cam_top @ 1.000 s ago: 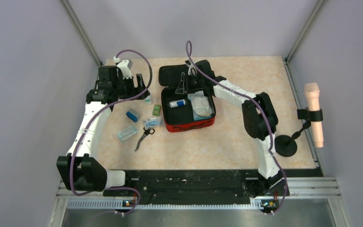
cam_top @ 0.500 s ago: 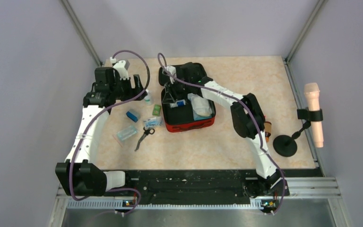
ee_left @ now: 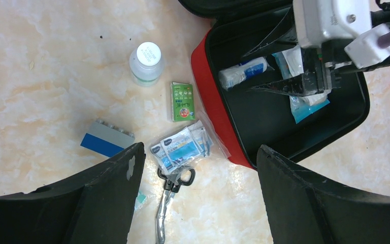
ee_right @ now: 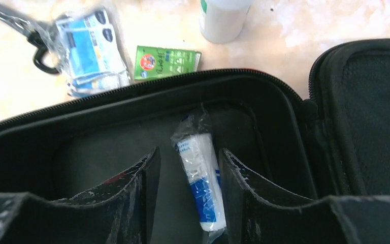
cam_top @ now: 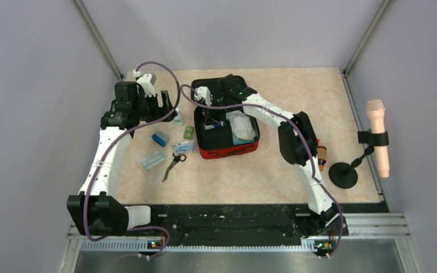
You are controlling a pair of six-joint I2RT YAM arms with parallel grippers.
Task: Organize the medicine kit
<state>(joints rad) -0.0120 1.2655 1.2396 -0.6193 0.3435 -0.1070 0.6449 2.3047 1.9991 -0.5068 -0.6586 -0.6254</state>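
Observation:
The medicine kit (cam_top: pixel 227 152) lies open in the middle of the table, red outside and black inside, with its lid folded back. It also shows in the left wrist view (ee_left: pixel 210 101) and the right wrist view (ee_right: pixel 132 91). A wrapped white-and-blue roll (ee_right: pixel 200 183) lies in its left part, and white packets (cam_top: pixel 242 128) in its right part. My right gripper (ee_right: pixel 189 152) is open, down inside the case, with a finger on each side of the roll. My left gripper (ee_left: pixel 200 148) is wide open and empty, hovering above the loose items left of the case.
On the table left of the case are a white bottle (ee_left: pixel 146 62), a green packet (ee_left: pixel 183 100), a bag of wipes (ee_left: pixel 183 147), scissors (ee_left: pixel 170 198), a blue box (ee_left: pixel 106 140) and a clear pouch (cam_top: pixel 152 161). A microphone-shaped object on a stand (cam_top: pixel 376 136) is at the right edge.
My right gripper has turned, moving only a little, and is in the left part of the case, around the roll. My left arm has shifted only slightly.

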